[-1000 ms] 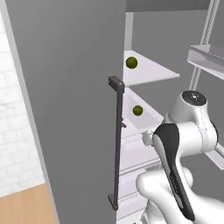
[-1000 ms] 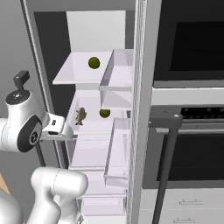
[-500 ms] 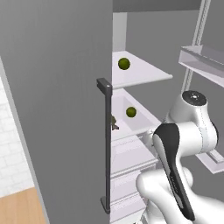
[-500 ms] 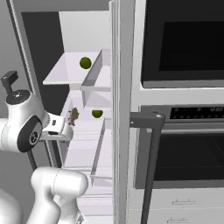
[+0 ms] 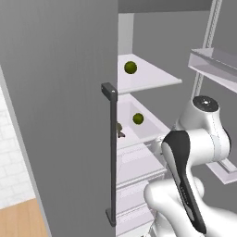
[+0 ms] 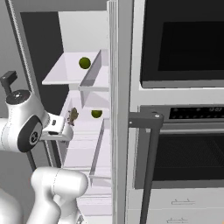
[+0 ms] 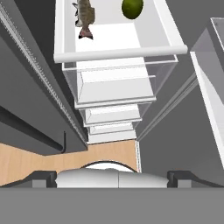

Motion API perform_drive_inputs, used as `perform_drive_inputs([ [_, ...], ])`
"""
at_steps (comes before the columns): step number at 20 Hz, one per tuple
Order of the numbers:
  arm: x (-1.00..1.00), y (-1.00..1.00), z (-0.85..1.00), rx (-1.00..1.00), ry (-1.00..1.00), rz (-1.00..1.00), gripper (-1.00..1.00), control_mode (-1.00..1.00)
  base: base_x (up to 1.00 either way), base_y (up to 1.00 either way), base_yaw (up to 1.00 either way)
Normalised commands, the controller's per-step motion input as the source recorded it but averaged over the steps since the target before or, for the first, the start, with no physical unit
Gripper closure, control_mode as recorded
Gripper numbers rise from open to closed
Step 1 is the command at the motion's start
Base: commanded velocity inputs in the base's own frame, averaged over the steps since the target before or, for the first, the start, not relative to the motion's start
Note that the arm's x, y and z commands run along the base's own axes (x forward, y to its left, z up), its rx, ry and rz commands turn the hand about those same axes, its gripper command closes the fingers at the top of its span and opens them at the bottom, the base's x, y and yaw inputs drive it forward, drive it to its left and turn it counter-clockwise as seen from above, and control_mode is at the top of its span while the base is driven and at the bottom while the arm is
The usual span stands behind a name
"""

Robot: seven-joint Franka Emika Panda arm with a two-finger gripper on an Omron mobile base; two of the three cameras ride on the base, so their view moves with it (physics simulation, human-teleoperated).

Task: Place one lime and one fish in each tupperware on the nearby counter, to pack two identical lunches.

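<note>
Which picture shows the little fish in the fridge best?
The hand view shows the fish biggest, lying on the white shelf beside a lime, though its head is cut off at the top edge. In the right base view it is small. In the left base view the fridge door hides most of it.

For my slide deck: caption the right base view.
Open fridge beside wall ovens: lime on upper shelf, fish and second lime below.
</note>
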Motion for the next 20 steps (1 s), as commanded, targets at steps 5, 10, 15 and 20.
perform_drive_inputs([
  [5, 0.0, 0.0, 0.0, 0.0, 0.0, 0.0, -1.0, 1.0, -0.01, 0.0, 0.0],
  [10, -0.02, 0.08, 0.18, 0.01, -0.25, 0.0, -1.0, -1.0, 0.0, 0.0, 0.0],
  [15, 0.0, 0.04, 0.65, 0.12, -0.52, 0.02, -1.0, -1.0, 0.0, 0.0, 0.0],
  [20, 0.04, 0.0, 0.78, 0.06, -0.28, 0.01, -1.0, -1.0, 0.0, 0.0, 0.0],
])
